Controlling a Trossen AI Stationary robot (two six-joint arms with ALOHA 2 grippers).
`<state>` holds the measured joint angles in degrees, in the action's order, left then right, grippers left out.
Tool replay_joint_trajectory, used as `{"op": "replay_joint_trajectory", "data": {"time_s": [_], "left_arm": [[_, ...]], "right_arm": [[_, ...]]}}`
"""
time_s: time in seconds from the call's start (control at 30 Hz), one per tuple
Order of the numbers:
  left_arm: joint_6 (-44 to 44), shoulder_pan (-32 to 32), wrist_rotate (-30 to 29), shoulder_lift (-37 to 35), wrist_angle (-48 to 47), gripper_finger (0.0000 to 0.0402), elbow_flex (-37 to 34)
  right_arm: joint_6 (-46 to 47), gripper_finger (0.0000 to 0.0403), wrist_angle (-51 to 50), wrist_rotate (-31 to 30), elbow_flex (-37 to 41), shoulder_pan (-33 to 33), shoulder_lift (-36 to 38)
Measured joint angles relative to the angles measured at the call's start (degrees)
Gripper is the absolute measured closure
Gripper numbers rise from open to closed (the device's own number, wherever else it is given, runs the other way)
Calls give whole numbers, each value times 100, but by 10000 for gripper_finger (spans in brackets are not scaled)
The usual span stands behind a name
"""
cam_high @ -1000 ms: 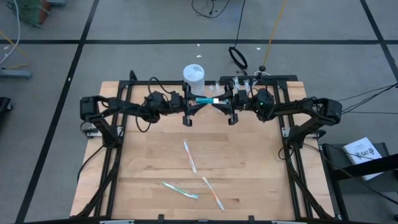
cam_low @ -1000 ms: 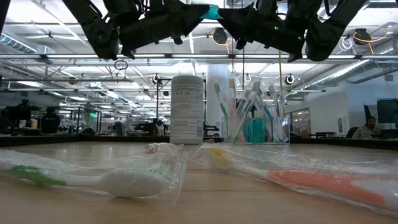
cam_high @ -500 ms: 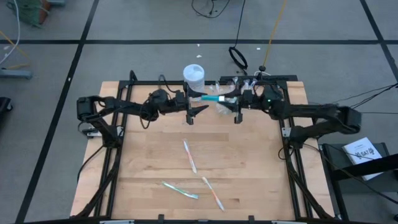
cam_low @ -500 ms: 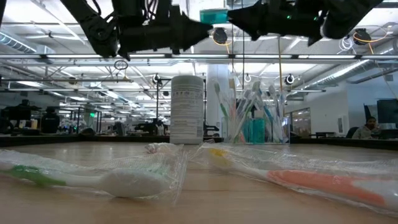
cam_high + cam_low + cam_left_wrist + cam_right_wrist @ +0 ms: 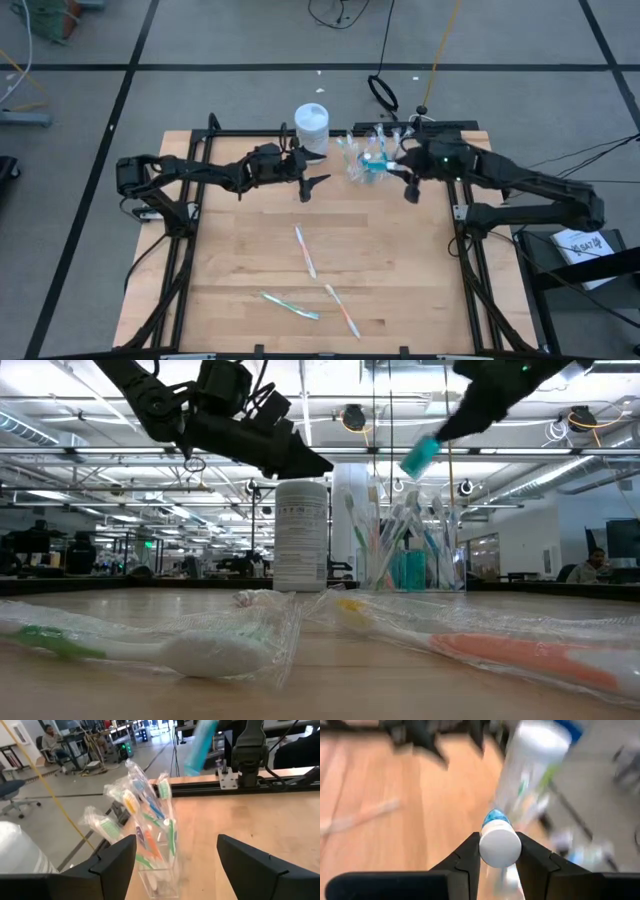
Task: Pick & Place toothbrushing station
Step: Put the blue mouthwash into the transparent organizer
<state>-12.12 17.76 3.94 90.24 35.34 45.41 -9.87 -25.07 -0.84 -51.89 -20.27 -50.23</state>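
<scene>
A small blue tube (image 5: 420,457) with a white cap hangs tilted above the clear plastic cup (image 5: 405,555), with my right gripper (image 5: 500,854) shut on it. The cup (image 5: 365,162) stands at the table's far edge, stuffed with wrapped toothbrushes (image 5: 145,820). Left of the cup, my left gripper (image 5: 314,184) is open in the air with nothing between its fingers (image 5: 115,857). Three wrapped toothbrushes (image 5: 305,250) (image 5: 290,305) (image 5: 342,310) lie flat on the wooden table. My right gripper pinches the tube's white cap end (image 5: 500,844) between its two fingers. The fingers lie along the tube, slanting down from the table's right side. The tube is lifted clear, and its blue end (image 5: 416,460) points down toward the cup.
A white canister (image 5: 311,125) stands just left of the cup at the far edge. A black frame (image 5: 440,128) runs around the table. The left of the board (image 5: 230,260) is bare wood.
Both grippers held the tube level between them. My left gripper has opened, let go and moved lower. My right gripper has carried the tube toward the right and over the cup, tipping its blue end downward.
</scene>
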Motion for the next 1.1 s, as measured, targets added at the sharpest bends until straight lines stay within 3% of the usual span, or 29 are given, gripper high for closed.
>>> {"op": "replay_joint_trajectory", "data": {"time_s": [0.1, 0.4, 0.7, 0.87, 1.1], "left_arm": [[40, 0, -1, 0, -33, 129, 0], [356, -11, 1, -2, -100, 144, 0], [508, -115, 1, -4, -134, 149, -4], [352, -142, 3, -4, -134, 147, -4], [361, -143, 3, -4, -134, 149, -4]], "right_arm": [[109, 313, -1124, -101, -316, 105, -4], [414, 313, -1588, -1734, -136, -122, -513], [-482, 310, -118, -1513, -136, -309, -1570], [-547, 310, 265, -662, -139, -344, -1940], [-1064, 310, 13, -1017, -454, -482, -2491]]}}
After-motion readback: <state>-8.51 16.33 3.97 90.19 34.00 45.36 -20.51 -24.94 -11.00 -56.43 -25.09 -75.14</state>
